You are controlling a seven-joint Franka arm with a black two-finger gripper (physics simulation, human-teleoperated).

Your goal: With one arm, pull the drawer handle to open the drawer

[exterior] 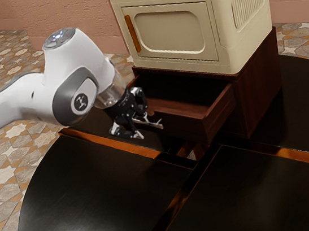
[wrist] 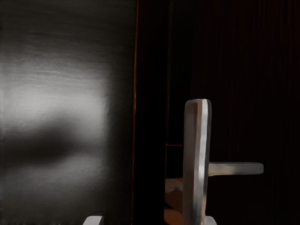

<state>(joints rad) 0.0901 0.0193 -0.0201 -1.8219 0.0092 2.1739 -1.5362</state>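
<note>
Cream cabinet (exterior: 171, 32) atop the reddish-brown drawer unit (exterior: 259, 83).

Dark round table (exterior: 84, 187) — a reddish-brown drawer unit (exterior: 260, 87) on top

From my remote seat I take this for a room in a home, though which room I can't tell. I see salmon-pink walls (exterior: 67, 16) with a textured finish, a patterned tile floor (exterior: 2, 175) in tan, gray and cream, and a glossy black round table (exterior: 78, 188) with amber-brown strips. On it, a cream cabinet (exterior: 222, 21) sits atop a reddish-brown wooden drawer unit (exterior: 259, 79), like household furniture.
</note>
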